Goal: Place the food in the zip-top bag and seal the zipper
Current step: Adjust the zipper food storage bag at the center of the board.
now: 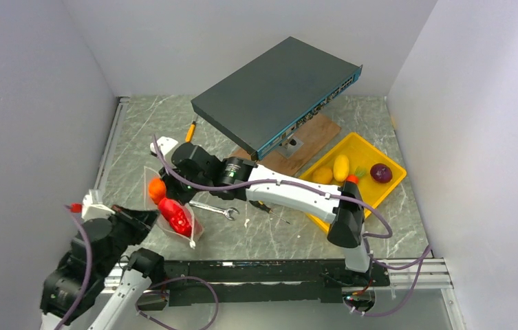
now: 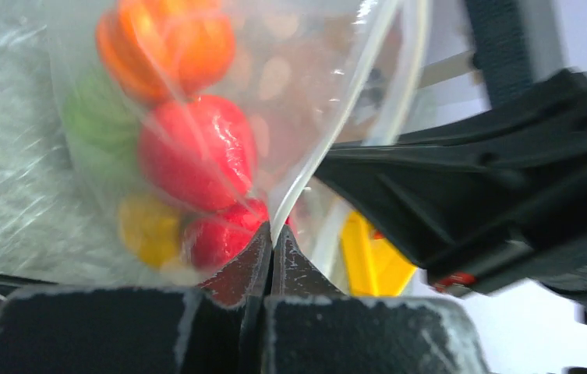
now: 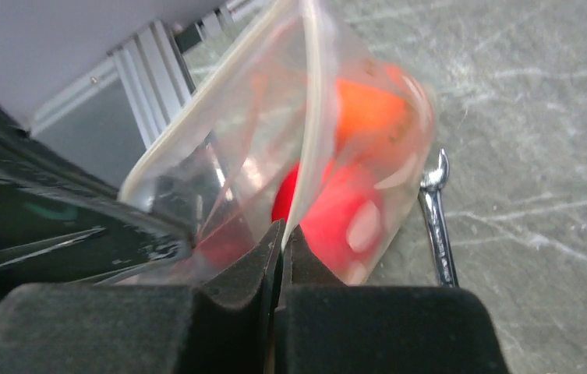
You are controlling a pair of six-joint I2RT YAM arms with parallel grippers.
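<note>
Bag point(image 1: 186, 230): front left of table, holding pumpkin point(image 1: 157, 188) and red peppers point(image 1: 175, 214). Left gripper point(image 2: 271, 240) and right gripper point(image 3: 282, 234): each pinched on the zipper point(image 2: 329, 132). Wrench point(image 1: 216, 210): just beside bag. Tray point(image 1: 366, 152): well apart, holding potatoes point(image 1: 340, 167) and onion point(image 1: 380, 172); right arm crosses its near corner.

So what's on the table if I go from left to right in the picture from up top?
Bag → wrench → potatoes → onion. The big dark box overlaps too much to place.
</note>
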